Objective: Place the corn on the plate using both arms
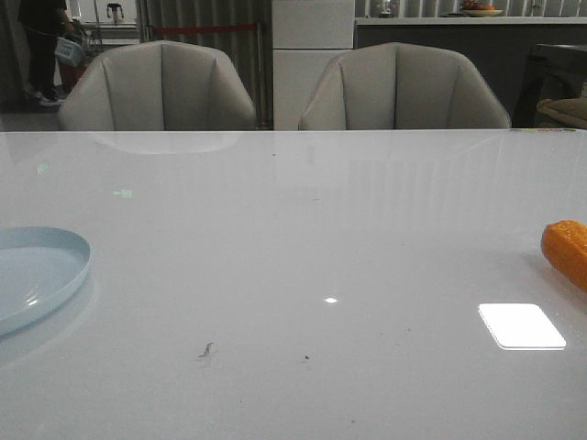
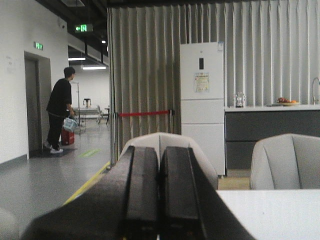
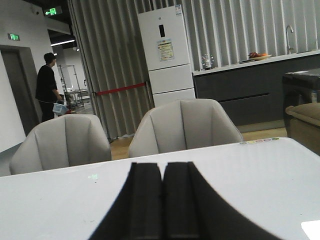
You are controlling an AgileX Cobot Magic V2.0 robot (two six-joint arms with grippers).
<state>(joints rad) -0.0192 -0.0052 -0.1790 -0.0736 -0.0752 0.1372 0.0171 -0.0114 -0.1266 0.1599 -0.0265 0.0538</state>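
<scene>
The orange corn [image 1: 567,251] lies on the white table [image 1: 303,229] at the far right edge of the front view, partly cut off. The pale blue plate [image 1: 37,272] sits at the far left edge, also partly cut off. Neither arm shows in the front view. My left gripper [image 2: 159,151] is shut and empty, held level and facing the chairs and room. My right gripper [image 3: 163,166] is shut and empty, held high over the table and pointing toward the chairs. Corn and plate do not show in either wrist view.
Two grey chairs [image 1: 160,87] [image 1: 404,87] stand behind the table's far edge. A flat white square with rounded corners lies on the table near the corn. A white fridge [image 3: 165,55], curtains and a person [image 2: 60,110] are in the background.
</scene>
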